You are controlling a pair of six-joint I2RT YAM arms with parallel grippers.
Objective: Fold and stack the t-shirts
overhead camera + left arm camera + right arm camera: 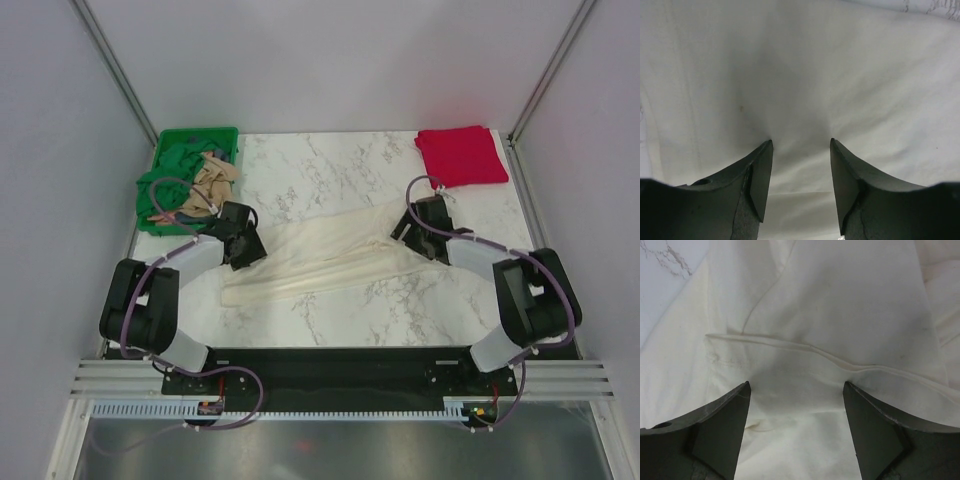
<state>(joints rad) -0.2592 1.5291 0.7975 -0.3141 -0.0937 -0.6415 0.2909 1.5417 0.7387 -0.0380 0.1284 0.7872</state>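
Two pincers stood spread, pinching nothing: the left gripper (243,245) over the left end and the right gripper (412,228) over the right end of the long, rumpled cream-white cloth t-shirt (330,255), which lay in a slanting band across the middle of the frame. Closing from there, either could probably catch only the top layer, or one side might lift first and drag the fold crooked. A folded bright red cloth t-shirt (461,155) lay upper right. A tan shirt (210,180) and a dark green shirt (185,155) were heaped in the green plastic crate (160,215) upper left. The white marble-patterned tabletop (330,165) sat between plain grey walls (300,60).
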